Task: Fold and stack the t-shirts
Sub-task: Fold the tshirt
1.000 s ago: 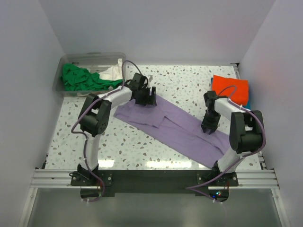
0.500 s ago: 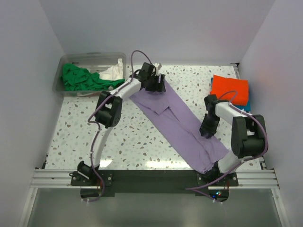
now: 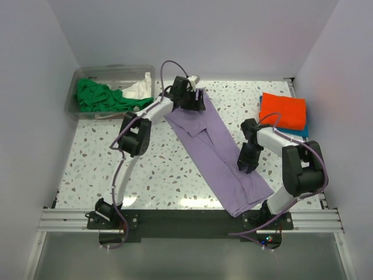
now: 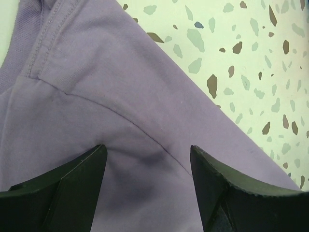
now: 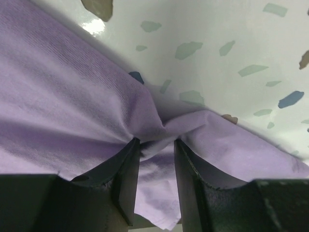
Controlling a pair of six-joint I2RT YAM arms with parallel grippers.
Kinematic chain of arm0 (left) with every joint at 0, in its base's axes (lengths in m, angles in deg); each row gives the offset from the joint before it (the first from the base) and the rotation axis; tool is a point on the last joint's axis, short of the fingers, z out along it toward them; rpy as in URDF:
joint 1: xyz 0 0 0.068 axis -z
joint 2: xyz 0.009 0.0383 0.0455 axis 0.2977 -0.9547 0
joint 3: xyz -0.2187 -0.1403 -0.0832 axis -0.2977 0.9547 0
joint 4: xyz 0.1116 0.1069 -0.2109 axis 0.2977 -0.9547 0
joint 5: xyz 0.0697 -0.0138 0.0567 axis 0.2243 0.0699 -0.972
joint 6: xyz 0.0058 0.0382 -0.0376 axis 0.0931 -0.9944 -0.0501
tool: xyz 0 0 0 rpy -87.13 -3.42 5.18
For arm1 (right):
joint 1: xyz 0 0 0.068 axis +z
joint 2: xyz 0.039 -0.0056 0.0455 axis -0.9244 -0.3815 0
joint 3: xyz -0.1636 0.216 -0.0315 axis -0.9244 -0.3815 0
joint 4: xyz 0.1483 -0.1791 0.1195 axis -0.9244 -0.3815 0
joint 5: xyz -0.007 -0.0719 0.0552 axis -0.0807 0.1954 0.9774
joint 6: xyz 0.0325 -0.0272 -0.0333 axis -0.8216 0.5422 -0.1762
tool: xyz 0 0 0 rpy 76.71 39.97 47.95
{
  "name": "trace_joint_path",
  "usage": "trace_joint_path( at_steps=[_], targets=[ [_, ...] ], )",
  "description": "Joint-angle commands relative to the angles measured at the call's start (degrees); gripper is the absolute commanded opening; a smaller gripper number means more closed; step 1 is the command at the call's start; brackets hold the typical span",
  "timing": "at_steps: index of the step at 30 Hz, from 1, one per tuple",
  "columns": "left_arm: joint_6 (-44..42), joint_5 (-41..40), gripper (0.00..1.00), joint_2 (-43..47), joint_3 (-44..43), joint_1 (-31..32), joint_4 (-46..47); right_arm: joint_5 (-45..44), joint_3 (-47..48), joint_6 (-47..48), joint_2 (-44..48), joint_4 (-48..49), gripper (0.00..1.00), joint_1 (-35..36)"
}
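The lavender t-shirt lies as a long narrow strip running diagonally from the far middle of the table to the near right. My left gripper is at its far end; in the left wrist view the gripper is open, its fingers spread just over the flat purple cloth near a shoulder seam. My right gripper is at the strip's right edge; in the right wrist view the gripper is shut on a bunched fold of the lavender shirt.
A folded orange shirt lies on a blue one at the far right. A clear plastic tub at the far left holds green and white shirts. The speckled tabletop lies left of the strip.
The left gripper has moved away and to the right, the right gripper left and nearer. The lavender shirt has swung into a narrower, steeper diagonal strip.
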Motion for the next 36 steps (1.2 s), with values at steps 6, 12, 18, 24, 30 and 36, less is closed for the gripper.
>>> trace_joint_path(
  at_steps=[6,12,18,24,30,36],
  targets=[
    [-0.98,-5.98,0.76,13.16,14.70,-1.59,-0.55,-6.72,5.78,5.20,7.54,-9.73,0.42,0.74],
    [9.12,-5.98,0.77,21.44,29.91,-1.59,3.85,-2.25,0.88,8.72,11.51,-9.74,0.44,1.17],
    [10.81,-4.66,0.77,19.00,32.21,-1.67,2.71,-0.57,0.51,7.41,8.27,-7.45,0.43,2.67],
    [9.77,-3.35,0.77,12.24,26.94,-2.64,0.52,1.80,-3.27,5.12,3.87,-2.71,0.43,3.72],
    [4.68,2.54,0.77,2.84,14.12,-3.87,-1.77,3.65,-5.47,3.98,-1.49,2.04,0.43,4.78],
    [0.80,5.09,0.77,-3.42,3.13,-5.89,-4.41,6.02,-1.61,2.31,-7.55,3.10,0.42,8.63]
  ],
)
